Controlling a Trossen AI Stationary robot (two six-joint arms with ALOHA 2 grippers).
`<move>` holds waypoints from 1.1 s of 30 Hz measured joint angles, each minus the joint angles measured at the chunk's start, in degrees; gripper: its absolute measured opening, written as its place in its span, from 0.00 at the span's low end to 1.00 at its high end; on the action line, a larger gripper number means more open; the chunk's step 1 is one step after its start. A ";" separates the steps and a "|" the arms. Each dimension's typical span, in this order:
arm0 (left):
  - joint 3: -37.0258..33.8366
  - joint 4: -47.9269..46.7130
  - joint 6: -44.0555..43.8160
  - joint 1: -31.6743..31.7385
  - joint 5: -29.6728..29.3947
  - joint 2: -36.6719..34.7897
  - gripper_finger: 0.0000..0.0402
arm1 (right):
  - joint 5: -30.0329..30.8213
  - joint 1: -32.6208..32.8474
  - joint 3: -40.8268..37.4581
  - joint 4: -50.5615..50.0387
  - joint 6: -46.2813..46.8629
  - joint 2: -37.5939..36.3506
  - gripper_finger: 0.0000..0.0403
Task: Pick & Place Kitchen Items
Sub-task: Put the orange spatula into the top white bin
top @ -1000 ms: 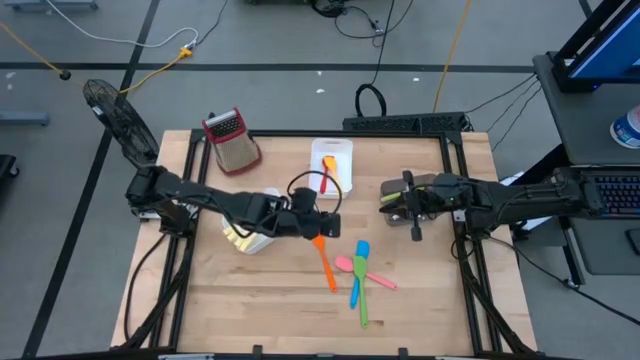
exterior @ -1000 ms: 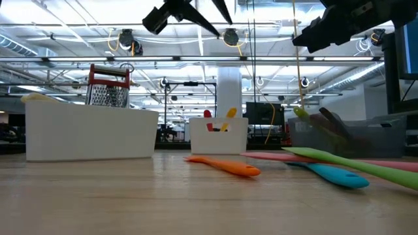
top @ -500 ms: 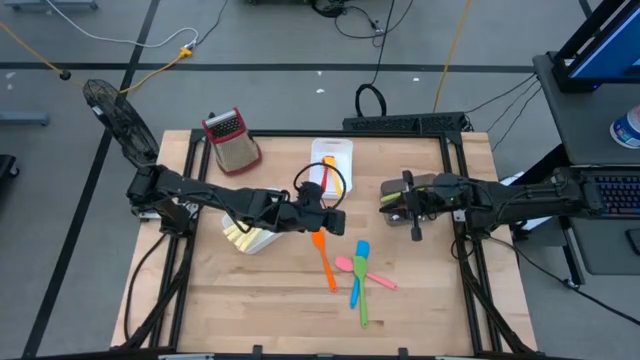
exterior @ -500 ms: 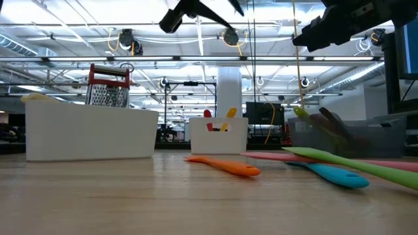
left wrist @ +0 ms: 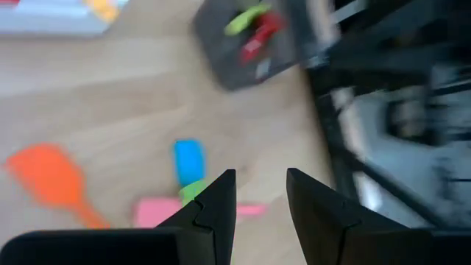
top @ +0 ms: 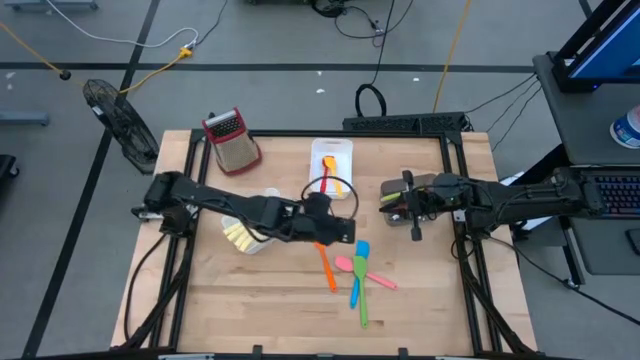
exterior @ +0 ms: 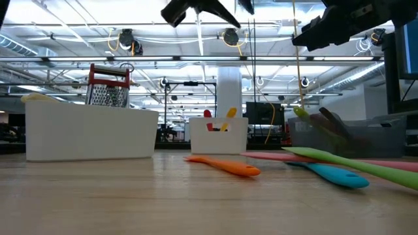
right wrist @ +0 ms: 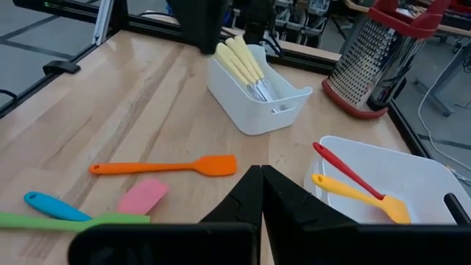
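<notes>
- Orange spatula (top: 325,262) lay on the table (top: 250,300) beside pink, blue and green utensils.
- Left gripper (left wrist: 260,193) hovered above them, arm stretched across, fingers apart, empty.
- Right gripper (right wrist: 260,193) waited by the grey bin (left wrist: 250,40), fingers together.

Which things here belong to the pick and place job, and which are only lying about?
Job:
orange spatula
pink spatula
blue spoon
green utensil
red spoon
yellow spatula
cream utensils
white bins

Lying about:
box grater
fan
cables
</notes>
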 joint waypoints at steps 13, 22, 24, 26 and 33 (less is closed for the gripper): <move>9.81 -19.64 -17.77 1.76 11.28 13.67 0.30 | 0.02 -0.02 -0.01 0.19 0.00 0.11 0.00; 9.68 -19.24 -22.40 1.65 14.44 16.86 0.30 | 0.00 -0.02 -0.01 0.19 -0.22 0.11 0.00; 9.68 -19.55 -22.76 1.65 14.20 16.86 0.30 | -0.04 -0.02 -0.01 0.19 -0.27 0.11 0.00; 9.68 -19.83 -22.78 1.65 13.97 16.86 0.30 | -0.02 -0.02 -0.01 0.19 -0.43 0.10 0.00; 8.17 -20.36 -21.64 1.65 13.70 16.86 0.34 | -0.02 -0.02 -0.01 0.17 -1.19 0.11 0.00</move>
